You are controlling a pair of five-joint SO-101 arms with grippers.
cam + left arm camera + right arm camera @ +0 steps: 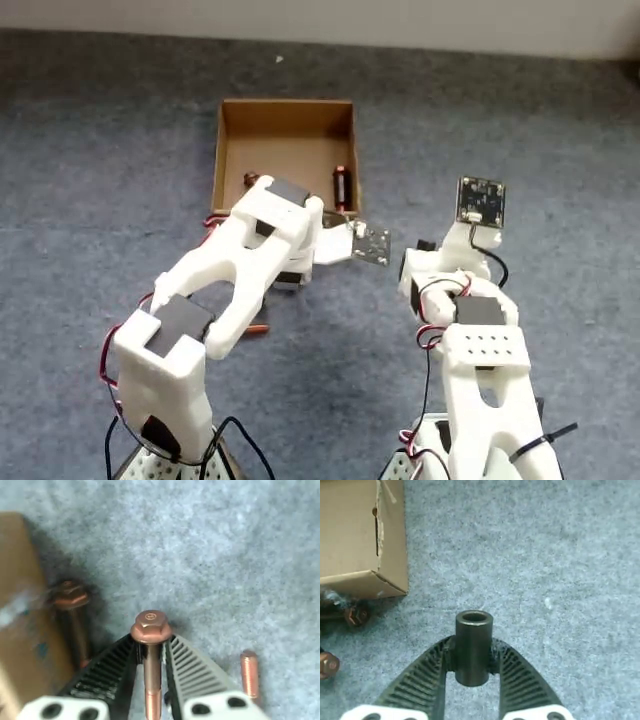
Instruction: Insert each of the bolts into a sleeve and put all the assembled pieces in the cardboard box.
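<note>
The left gripper (151, 645) clamps a copper flanged bolt (151, 629), the right gripper (473, 652) a black sleeve (473, 640). The open cardboard box (220, 150), near the table's (560, 120) far edge, holds two assembled pieces (341, 185).

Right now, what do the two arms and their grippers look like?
The left arm and right arm are white plastic shells with dark servo blocks and red and black cables at the joints. The left gripper and right gripper each have black ribbed fingers tapering from a white base with round holes. A small black camera board sits on the right arm.
</note>
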